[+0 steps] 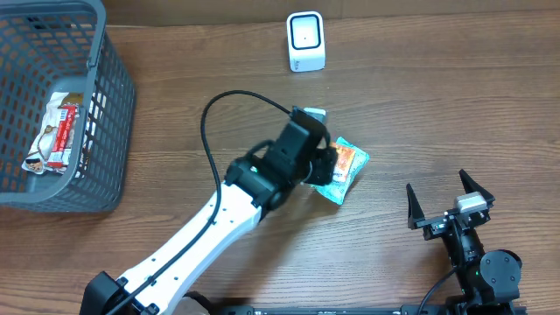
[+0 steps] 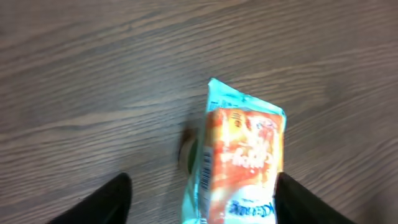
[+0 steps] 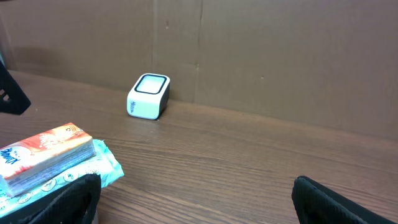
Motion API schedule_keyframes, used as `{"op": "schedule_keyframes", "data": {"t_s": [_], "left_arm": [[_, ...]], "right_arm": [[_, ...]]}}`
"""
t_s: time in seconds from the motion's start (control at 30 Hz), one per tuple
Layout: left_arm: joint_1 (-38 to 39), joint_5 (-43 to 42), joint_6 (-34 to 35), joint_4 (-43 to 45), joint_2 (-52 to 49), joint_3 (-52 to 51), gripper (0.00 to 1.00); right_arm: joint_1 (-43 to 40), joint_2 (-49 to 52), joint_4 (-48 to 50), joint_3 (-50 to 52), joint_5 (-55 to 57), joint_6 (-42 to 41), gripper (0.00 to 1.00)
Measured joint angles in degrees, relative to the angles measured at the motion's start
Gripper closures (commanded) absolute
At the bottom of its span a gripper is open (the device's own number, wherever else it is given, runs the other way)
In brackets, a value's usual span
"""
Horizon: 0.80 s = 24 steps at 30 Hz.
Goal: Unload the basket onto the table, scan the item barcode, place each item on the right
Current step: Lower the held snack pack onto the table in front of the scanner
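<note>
Wooden desk (image 1: 437,87): orange pkt (image 2: 245,155) flat, unlifted. Left gripper (image 2: 204,190) hovers above it, jaws open; right gripper (image 1: 448,203) empty, jaws open. Scanner (image 1: 306,41) far; scan pending.

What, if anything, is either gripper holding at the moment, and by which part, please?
Nothing is held: the left gripper hovers open above the orange packet, and the right gripper stands open, empty.
</note>
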<state>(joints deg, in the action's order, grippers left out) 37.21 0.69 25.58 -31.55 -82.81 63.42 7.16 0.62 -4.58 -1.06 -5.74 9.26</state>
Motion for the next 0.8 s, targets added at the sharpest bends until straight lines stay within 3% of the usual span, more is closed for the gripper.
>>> {"op": "schedule_keyframes", "data": {"t_s": [0.07, 0.17, 0.47, 0.8], "left_arm": [[-1.81, -2.56, -0.22, 0.11, -0.11, 0.00, 0.62], [-3.37, -5.25, -0.22, 0.22, -0.11, 0.00, 0.74], [-3.98, -11.82, -1.86, 0.24, -0.15, 0.00, 0.71], [-3.98, -12.85, -4.81, 0.26, -0.15, 0.00, 0.74]], "right_arm": [[0.00, 0.02, -0.02, 0.00, 0.02, -0.02, 0.00], [0.00, 0.00, 0.00, 0.00, 0.00, 0.00, 0.00], [0.00, 0.02, 0.02, 0.00, 0.02, 0.00, 0.00], [0.00, 0.00, 0.04, 0.00, -0.02, -0.02, 0.00]]}}
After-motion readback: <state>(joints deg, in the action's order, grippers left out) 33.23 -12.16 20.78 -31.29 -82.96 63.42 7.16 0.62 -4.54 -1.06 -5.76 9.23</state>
